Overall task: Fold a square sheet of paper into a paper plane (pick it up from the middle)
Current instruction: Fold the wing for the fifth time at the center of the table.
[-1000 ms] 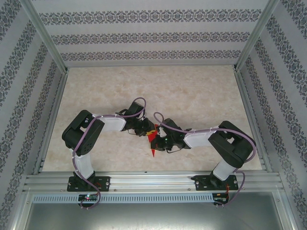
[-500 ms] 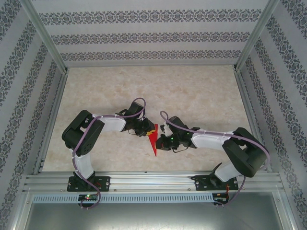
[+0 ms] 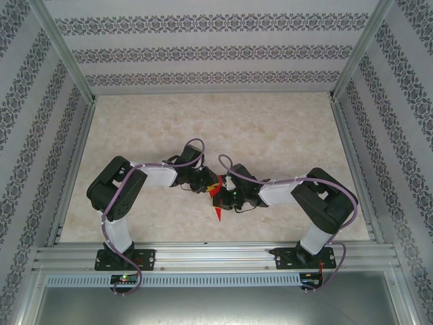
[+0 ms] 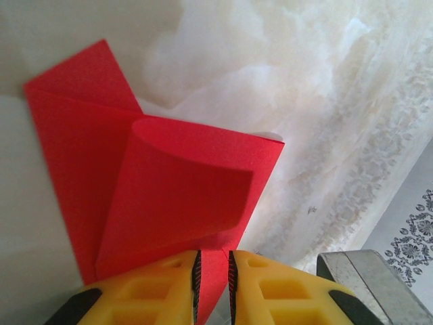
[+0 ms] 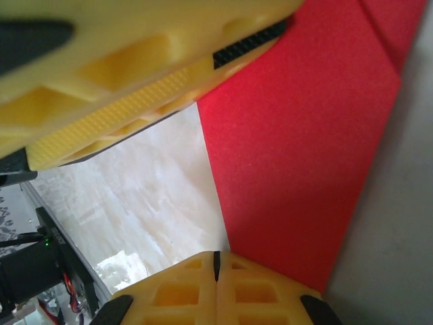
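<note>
Square sheet of paper (image 4: 169, 183), partly folded, is kept at the near middle of the tabletop (image 3: 270, 135), pinched at one edge by the left hand (image 4: 213, 271), and the right hand (image 5: 216, 261) (fingers pressed together) is brought back to it, likely for pressing a crease.

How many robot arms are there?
2. The left arm reaches in from the left side, and the right arm from the right. They meet at the red paper in the middle of the table.
</note>
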